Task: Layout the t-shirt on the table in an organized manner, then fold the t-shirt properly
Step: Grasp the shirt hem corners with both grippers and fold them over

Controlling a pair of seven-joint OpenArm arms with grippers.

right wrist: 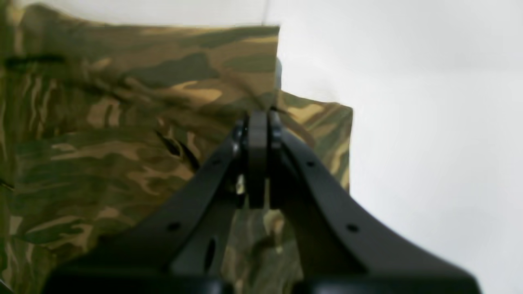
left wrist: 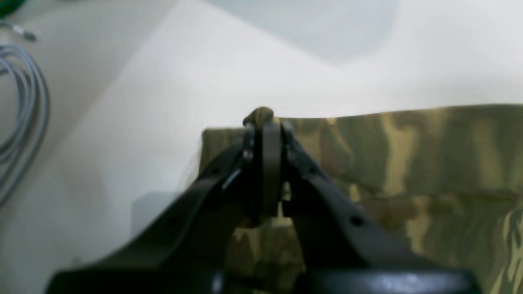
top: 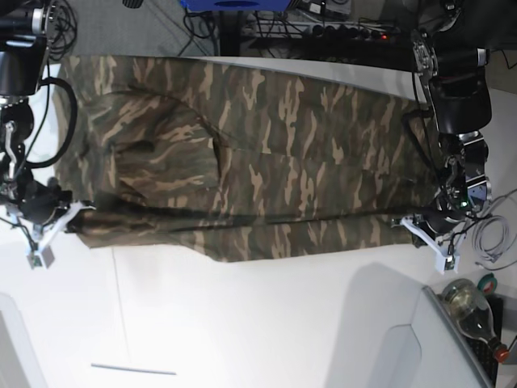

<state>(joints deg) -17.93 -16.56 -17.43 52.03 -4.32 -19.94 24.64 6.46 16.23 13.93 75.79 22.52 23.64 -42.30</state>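
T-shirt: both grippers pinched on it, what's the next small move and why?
Probably draw both arms a little further back toward the robot's side of the table, keeping tension. The left gripper and right gripper are each shut on the t-shirt at opposite ends of its near edge, and the cloth is spread wide across the table but still creased along that edge.

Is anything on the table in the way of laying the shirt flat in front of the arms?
Nothing visible: both grippers, left and right, pinch the t-shirt, and the table ahead looks bare.
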